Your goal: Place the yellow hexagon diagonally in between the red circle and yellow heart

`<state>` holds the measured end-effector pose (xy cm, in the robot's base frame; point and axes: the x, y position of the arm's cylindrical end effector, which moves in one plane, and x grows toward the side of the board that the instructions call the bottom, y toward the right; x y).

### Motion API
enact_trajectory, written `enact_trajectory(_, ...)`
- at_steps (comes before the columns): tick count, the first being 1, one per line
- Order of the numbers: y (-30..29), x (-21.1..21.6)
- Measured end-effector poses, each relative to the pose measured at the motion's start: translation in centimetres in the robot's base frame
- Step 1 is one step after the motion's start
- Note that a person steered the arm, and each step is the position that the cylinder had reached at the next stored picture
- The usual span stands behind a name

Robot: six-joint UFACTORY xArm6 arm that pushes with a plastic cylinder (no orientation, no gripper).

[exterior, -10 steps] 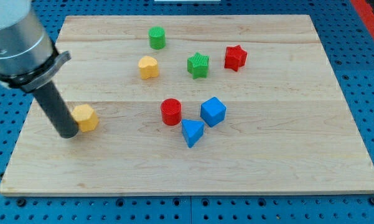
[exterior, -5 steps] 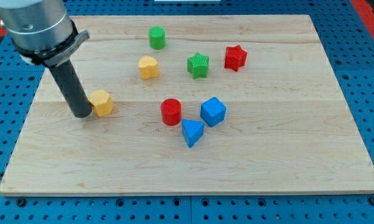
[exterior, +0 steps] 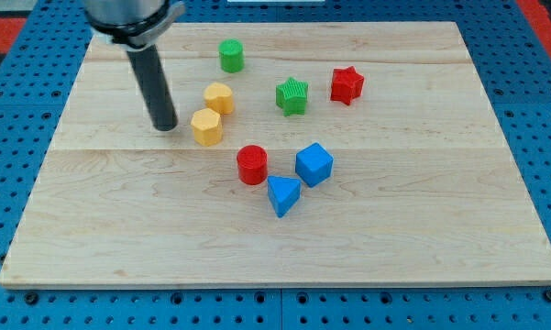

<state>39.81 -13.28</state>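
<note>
The yellow hexagon (exterior: 206,126) lies just below and left of the yellow heart (exterior: 218,97), nearly touching it. The red circle (exterior: 252,165) sits lower right of the hexagon, with a gap between them. My tip (exterior: 165,126) rests on the board to the left of the hexagon, a small gap apart. The rod rises from it toward the view's top left.
A green cylinder (exterior: 231,56) stands above the heart. A green star (exterior: 292,95) and a red star (exterior: 347,84) lie to the right. A blue cube (exterior: 314,164) and a blue triangle (exterior: 283,194) sit beside the red circle. The wooden board (exterior: 422,220) lies on a blue pegboard.
My tip moved right and toward the view's top, pushing the yellow hexagon from the left part of the board up to a spot just below the yellow heart. The other blocks stayed put.
</note>
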Motion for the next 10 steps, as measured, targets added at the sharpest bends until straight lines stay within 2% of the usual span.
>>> enact_trajectory(4, 1.7, -1.4)
enact_trajectory(10, 4.4, -0.7)
